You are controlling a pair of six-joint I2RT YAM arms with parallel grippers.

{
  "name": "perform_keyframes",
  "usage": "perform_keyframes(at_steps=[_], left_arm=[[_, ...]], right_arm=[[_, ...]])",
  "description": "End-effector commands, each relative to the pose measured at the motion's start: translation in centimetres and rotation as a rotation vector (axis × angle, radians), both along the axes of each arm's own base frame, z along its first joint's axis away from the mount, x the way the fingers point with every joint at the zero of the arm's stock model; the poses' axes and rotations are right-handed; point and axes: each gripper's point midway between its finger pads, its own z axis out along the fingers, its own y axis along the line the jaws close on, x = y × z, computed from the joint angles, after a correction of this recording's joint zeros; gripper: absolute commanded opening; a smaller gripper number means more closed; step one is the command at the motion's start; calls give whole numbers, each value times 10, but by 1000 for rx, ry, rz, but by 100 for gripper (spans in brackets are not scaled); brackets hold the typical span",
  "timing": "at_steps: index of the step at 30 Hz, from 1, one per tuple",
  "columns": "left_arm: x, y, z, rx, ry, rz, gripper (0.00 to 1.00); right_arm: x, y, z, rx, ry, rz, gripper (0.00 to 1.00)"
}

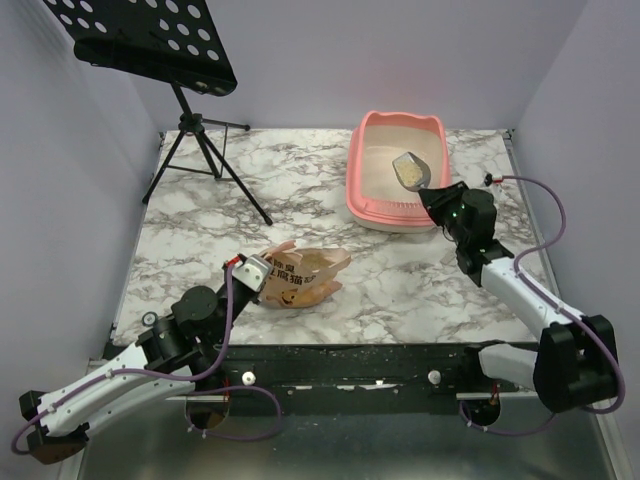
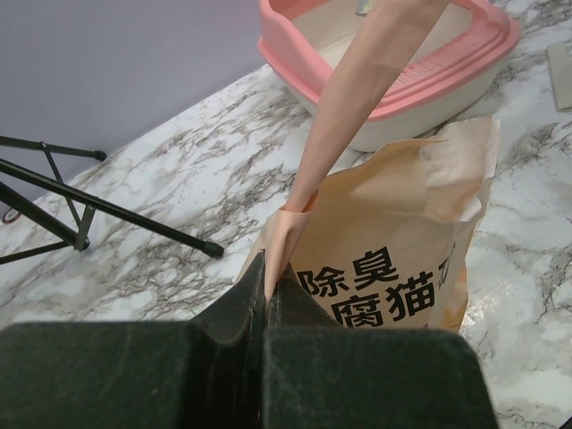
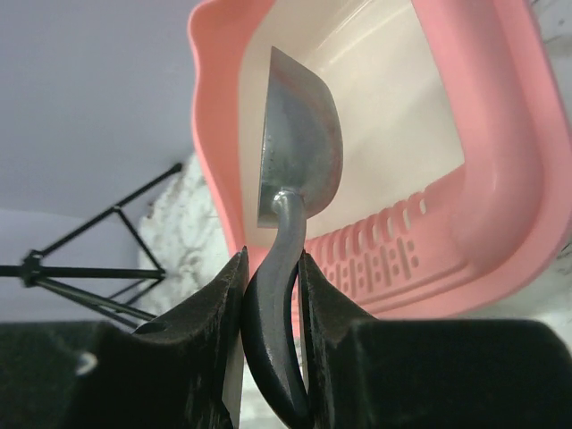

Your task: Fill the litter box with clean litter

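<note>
— Between the jaws of the right gripper (image 3: 271, 259)?
— Handle of the scoop (image 3: 299, 152); bowl ahead, over the litter box (image 3: 500, 134).
— And the left gripper (image 2: 266, 268)?
— Edge of the bag (image 2: 393, 241) between them, rest just ahead, litter box beyond, stand (image 2: 134, 218) off left.

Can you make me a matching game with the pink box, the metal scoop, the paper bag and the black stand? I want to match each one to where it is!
Things:
1. litter box
2. scoop
3. bag
4. stand

Places:
A. upright, pinched by the left gripper
B. black, at the far left, on three legs
C. pink, at the far right
D. held over the box by the right gripper

Pairs: 1-C, 2-D, 3-A, 4-B
</note>
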Motion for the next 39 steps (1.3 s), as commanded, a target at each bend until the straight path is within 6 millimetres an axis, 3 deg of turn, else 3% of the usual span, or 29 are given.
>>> perform_keyframes(at_steps=[1, 7, 14, 26, 31, 35, 39], left_arm=[[3, -1, 22, -65, -50, 9, 0], [5, -4, 18, -52, -42, 6, 0], [5, -4, 17, -49, -39, 7, 0], [4, -2, 21, -63, -40, 9, 0], [3, 0, 22, -69, -41, 10, 0], [2, 0, 24, -74, -43, 7, 0], [2, 0, 23, -74, -41, 7, 0]], right_arm=[[26, -15, 16, -293, -29, 5, 1], [49, -29, -1, -609, 112, 57, 1], [54, -35, -5, -894, 182, 74, 1], [52, 0, 28, -1319, 182, 129, 1], [45, -3, 43, -1469, 240, 95, 1], [43, -4, 48, -1489, 230, 102, 1], [28, 14, 64, -1425, 152, 192, 1]])
